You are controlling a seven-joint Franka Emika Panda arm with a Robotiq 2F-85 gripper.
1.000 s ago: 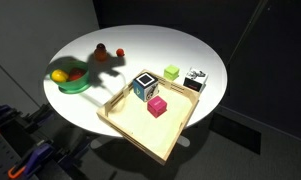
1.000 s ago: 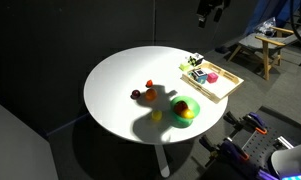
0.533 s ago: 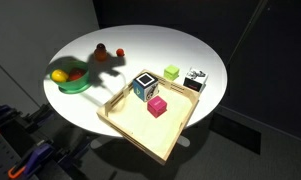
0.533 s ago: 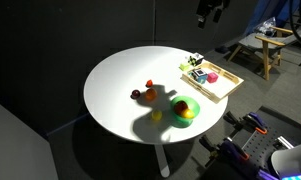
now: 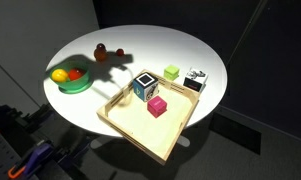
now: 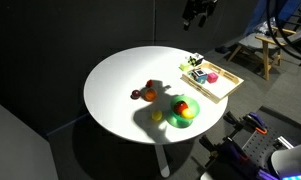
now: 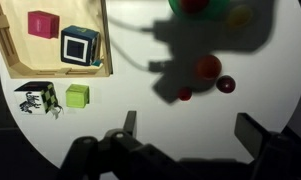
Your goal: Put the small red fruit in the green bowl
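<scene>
- The pincer [image 7: 188, 122] hangs over the counter [image 5: 160, 45] with its fingers spread wide and nothing between them. In an exterior view it sits high up, near the top edge [image 6: 198, 10].
- The small red fruit [image 7: 225, 85] lies on the bare counter outside the green bowl [image 5: 72, 91], well away from its rim.
- A larger orange-red fruit [image 7: 208, 67] lies just beside the small one, on the side towards the bowl, so it partly stands in the way.
- Another small dark-red piece [image 7: 185, 94] lies on the far side of that orange-red fruit, just outside the arm's shadow.
- The bowl holds a yellow fruit [image 5: 58, 75] and a reddish one [image 5: 75, 72].
- A square wooden tray [image 5: 128, 126] lies near the bowl. It holds a pink cube [image 5: 157, 106] and a black cube with a blue and white face [image 5: 144, 85].
- On the side of the tray away from the bowl, a green cube [image 5: 171, 72] and a black-and-white patterned cube [image 5: 196, 78] sit on the counter, just outside the tray wall.
- The counter is round and white, and the arm's shadow falls across the bowl and some of the fruit.
- The room around it is dark. A wooden stool [image 6: 252, 48] stands beyond the tray.
</scene>
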